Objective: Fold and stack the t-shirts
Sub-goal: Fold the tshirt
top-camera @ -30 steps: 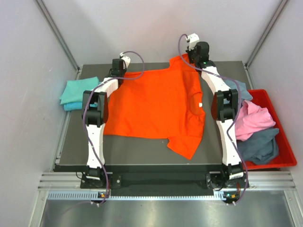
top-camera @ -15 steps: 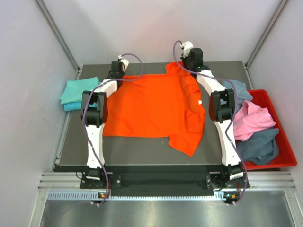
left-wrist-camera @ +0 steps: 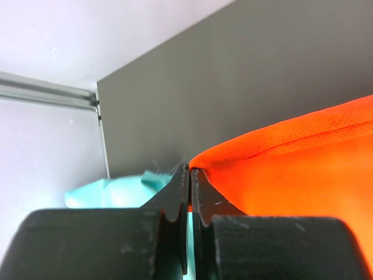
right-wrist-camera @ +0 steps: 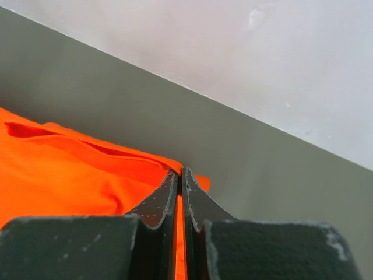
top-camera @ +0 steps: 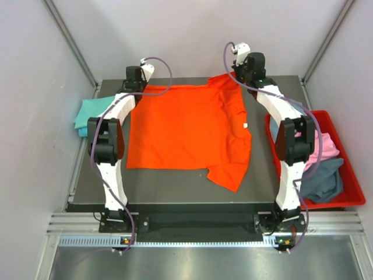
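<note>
The bright orange t-shirt (top-camera: 186, 128) lies spread on the dark table (top-camera: 175, 186), its neck with a small white label (top-camera: 246, 125) toward the right. My left gripper (top-camera: 135, 81) is shut on the shirt's far left corner (left-wrist-camera: 201, 160); my right gripper (top-camera: 247, 73) is shut on the far right sleeve edge (right-wrist-camera: 192, 169). Orange cloth shows pinched between both pairs of jaws. A folded teal t-shirt (top-camera: 93, 112) lies at the table's left edge, also behind the left fingers (left-wrist-camera: 116, 189). Pink (top-camera: 323, 146) and grey-blue (top-camera: 323, 178) t-shirts lie crumpled in the bin.
A rigid red plastic bin (top-camera: 344, 201) stands at the table's right edge. Grey walls close in the back and both sides. A metal rail (top-camera: 198, 224) runs along the near edge by the arm bases.
Both arms have lifted: the left gripper moved left and back, the right gripper moved up, drawing the shirt's far edge straighter and flatter. Both grips held.
</note>
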You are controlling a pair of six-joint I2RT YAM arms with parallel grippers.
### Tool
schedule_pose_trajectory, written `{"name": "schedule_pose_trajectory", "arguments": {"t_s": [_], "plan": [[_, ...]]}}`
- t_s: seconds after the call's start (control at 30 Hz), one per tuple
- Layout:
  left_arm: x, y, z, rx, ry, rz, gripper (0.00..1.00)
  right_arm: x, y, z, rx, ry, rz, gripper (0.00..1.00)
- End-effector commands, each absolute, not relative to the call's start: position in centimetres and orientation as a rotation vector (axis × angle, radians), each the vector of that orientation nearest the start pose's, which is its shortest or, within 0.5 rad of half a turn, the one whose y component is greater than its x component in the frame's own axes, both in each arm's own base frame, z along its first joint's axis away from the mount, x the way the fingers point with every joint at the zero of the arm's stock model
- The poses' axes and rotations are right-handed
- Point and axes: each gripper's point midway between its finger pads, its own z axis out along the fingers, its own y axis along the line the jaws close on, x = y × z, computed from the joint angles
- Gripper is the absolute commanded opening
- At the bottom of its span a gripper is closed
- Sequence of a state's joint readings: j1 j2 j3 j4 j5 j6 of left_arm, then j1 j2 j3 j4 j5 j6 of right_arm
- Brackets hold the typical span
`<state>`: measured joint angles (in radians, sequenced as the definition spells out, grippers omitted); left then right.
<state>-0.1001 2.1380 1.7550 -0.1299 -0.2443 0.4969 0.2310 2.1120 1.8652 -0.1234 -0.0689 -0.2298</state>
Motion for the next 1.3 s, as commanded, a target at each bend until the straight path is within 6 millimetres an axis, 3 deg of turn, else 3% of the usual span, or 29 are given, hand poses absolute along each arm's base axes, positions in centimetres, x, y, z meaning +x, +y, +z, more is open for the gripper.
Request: {"name": "schedule_pose_trajectory", "arguments": {"t_s": [0.0,0.1,0.23,0.3,0.37,0.4,0.47,0.7,0.97,1.27], "plan": [[58.5,0.7,17.5,0.52,2.051,0.461,0.0,59.0,14.4,25.5,-0.497,1.802,0.079,0.0],[56.8,0.5,17.0,0.551,2.081,0.438,0.0,57.2,14.2,24.7,-0.515,1.841,0.09,0.0],[54.7,0.4,16.2,0.578,2.128,0.41,0.0,54.5,13.9,25.2,-0.522,1.868,0.11,0.0],[53.5,0.3,16.0,0.59,2.146,0.393,0.0,53.1,13.9,24.0,-0.531,1.905,0.13,0.0],[52.5,0.3,16.0,0.594,2.155,0.387,0.0,51.8,14.0,24.6,-0.538,1.901,0.137,0.0],[52.1,0.3,15.9,0.595,2.161,0.384,0.0,51.0,13.9,23.6,-0.542,1.926,0.143,0.0],[51.3,0.3,15.8,0.6,2.172,0.38,0.0,50.0,14.0,23.9,-0.544,1.924,0.152,0.0],[49.3,0.2,15.0,0.604,2.215,0.352,0.0,46.0,14.5,21.5,-0.566,1.997,0.199,0.0],[47.4,-0.1,13.4,0.577,2.3,0.295,0.0,44.0,15.3,20.2,-0.585,2.024,0.237,0.0],[45.3,-0.2,11.2,0.566,2.389,0.259,0.0,42.4,14.9,16.9,-0.609,2.093,0.239,0.0]]}}
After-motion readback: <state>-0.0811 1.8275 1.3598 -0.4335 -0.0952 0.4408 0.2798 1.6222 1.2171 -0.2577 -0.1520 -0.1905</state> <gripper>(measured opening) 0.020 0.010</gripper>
